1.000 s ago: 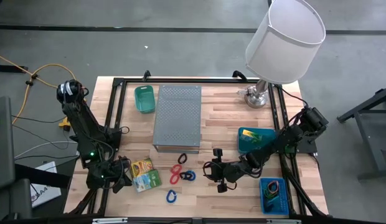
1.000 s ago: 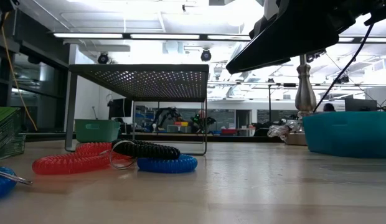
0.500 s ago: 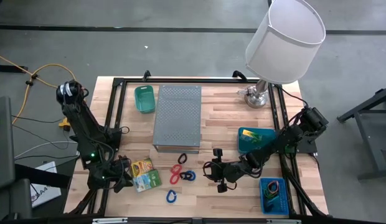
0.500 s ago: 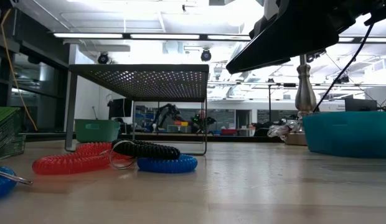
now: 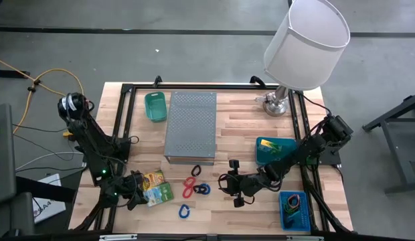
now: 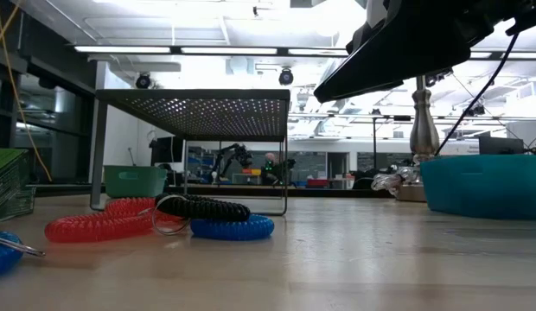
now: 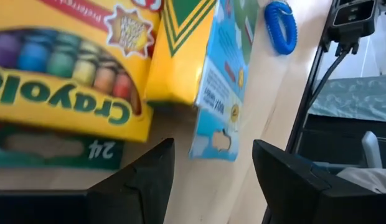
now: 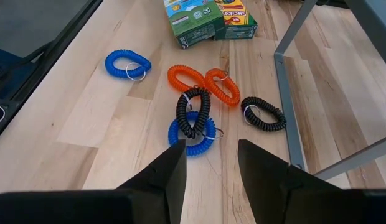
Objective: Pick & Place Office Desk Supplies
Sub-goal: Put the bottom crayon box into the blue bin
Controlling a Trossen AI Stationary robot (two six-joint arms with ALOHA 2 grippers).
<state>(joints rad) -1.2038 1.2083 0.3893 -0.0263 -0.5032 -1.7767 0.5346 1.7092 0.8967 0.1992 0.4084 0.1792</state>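
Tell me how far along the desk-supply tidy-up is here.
Partly done at most: the blue bin and teal bin already hold items. In hand: nothing; the left gripper is open at the crayon boxes, the right gripper open by the coil wristbands. Left: both boxes and six coils.

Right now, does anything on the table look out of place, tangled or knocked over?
Only a small tangle: a black coil keyring lies across a blue coil keyring near the grey perforated shelf. The two crayon boxes lie flat, overlapping. Nothing looks spilled or damaged.
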